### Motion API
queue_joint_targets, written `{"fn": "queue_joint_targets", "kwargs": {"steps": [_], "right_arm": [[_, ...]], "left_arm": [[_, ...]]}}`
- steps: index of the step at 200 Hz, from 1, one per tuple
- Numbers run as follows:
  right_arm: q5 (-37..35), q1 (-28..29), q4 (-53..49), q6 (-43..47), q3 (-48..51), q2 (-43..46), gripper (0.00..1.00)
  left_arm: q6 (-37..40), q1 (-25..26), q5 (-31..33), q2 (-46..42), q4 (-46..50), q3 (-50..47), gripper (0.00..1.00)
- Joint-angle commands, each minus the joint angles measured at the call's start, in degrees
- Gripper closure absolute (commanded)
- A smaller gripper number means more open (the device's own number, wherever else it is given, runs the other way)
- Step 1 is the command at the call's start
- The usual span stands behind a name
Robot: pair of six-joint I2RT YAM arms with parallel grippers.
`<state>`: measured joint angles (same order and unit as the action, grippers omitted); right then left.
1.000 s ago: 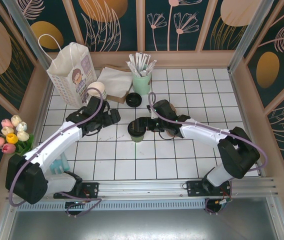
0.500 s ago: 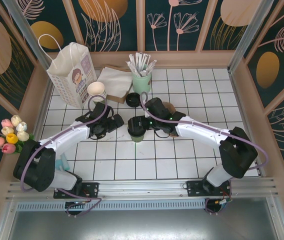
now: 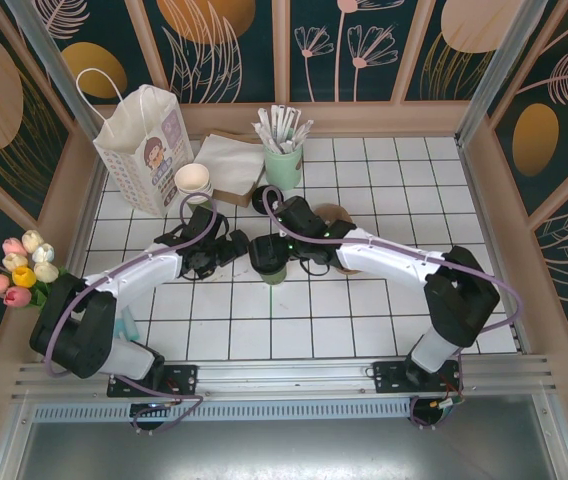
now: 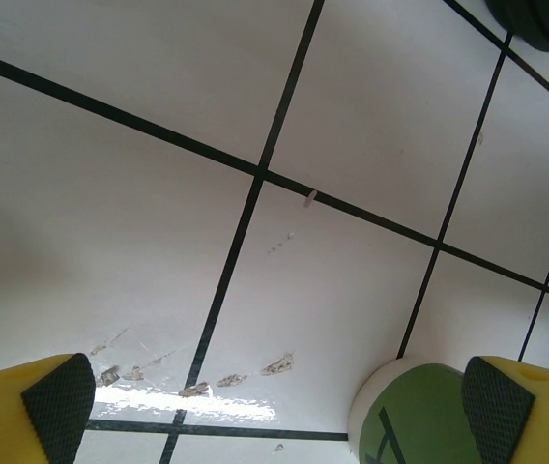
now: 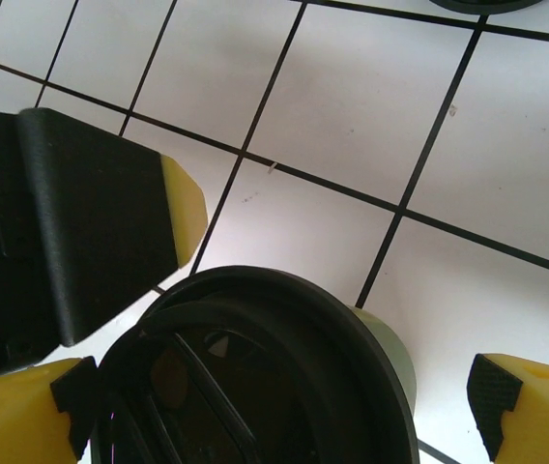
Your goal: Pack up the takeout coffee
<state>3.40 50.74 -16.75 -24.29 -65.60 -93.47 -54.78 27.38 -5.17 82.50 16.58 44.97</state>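
Left pincer (image 4: pixel 274 406) spread; green cup (image 4: pixel 415 420) beside one finger, its dark mark unreadable. Right pincer (image 5: pixel 284 401) spread astride black lid (image 5: pixel 255 377). Bag (image 3: pixel 144 150) lettering illegible.

One lidded green cup (image 3: pixel 272 264), one loose lid (image 3: pixel 261 203), one cup stack (image 3: pixel 194 182), one bag (image 3: pixel 144 150), one stick holder (image 3: pixel 283 168)
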Motion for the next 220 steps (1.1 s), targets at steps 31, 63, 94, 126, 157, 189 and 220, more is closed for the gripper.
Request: {"fn": "queue_joint_targets", "kwargs": {"steps": [31,63,94,126,157,189,220], "right_arm": [[-3.1,0.6,-1.8,-1.1,-0.4,1.6,0.01],[-4.0,0.5,-0.8,-1.7,1.2,4.2,0.01],[-2.9,0.5,-1.1,-1.0,2.4,4.4,0.01],[-4.0,0.5,-2.2,-0.9,3.4,4.0,0.01],[-2.3,0.6,-4.3,0.9,2.0,2.0,0.01],[-1.7,1.1,-5.0,0.8,0.8,0.7,0.01],[-1.4,1.0,-4.2,-0.1,0.6,1.0,0.01]], "left_arm": [[-0.5,-0.2,-0.8,0.3,0.4,0.5,0.02],[-0.4,-0.2,0.1,-0.2,2.1,1.4,0.01],[-0.3,-0.2,-0.5,0.3,2.6,2.3,0.01],[0.5,-0.2,-0.1,0.6,3.9,3.4,0.02],[0.2,-0.2,-0.8,0.5,3.7,3.3,0.01],[-0.2,-0.1,-1.4,0.6,3.1,2.6,0.02],[-1.1,-0.1,-1.9,0.0,2.1,1.5,0.02]]}}
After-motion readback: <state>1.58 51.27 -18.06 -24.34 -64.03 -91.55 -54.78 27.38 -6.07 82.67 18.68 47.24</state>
